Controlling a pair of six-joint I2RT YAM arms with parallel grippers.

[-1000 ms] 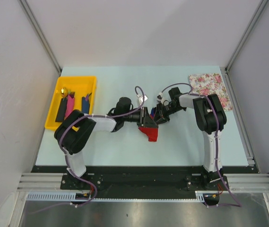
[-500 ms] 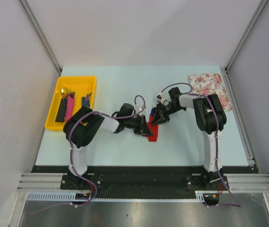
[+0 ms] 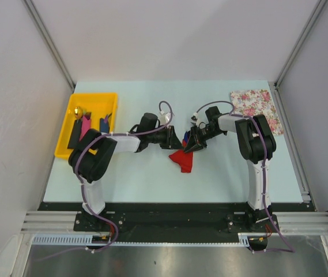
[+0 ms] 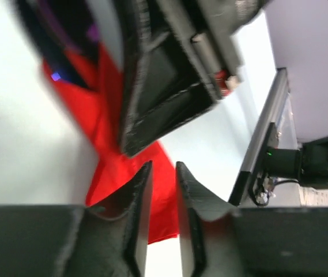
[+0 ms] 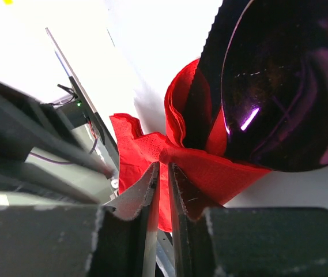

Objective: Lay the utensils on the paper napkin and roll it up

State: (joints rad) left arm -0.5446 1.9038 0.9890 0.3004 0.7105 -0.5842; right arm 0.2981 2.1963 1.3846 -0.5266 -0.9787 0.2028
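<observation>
The left tool (image 3: 173, 139) has drawn back from the paper napkin (image 3: 181, 161) and now hangs just above its upper left edge, fingers a narrow slit apart with nothing between them. The right tool (image 3: 193, 142) is clamped on a raised fold of the napkin, which lies crumpled on the tabletop (image 3: 221, 173) between the two arms. The right wrist view shows the bowl of a dark purple spoon (image 5: 279, 86) wrapped in the red folds. Pink, black and blue utensils (image 3: 85, 128) lie in the yellow tray (image 3: 66, 130) at far left
</observation>
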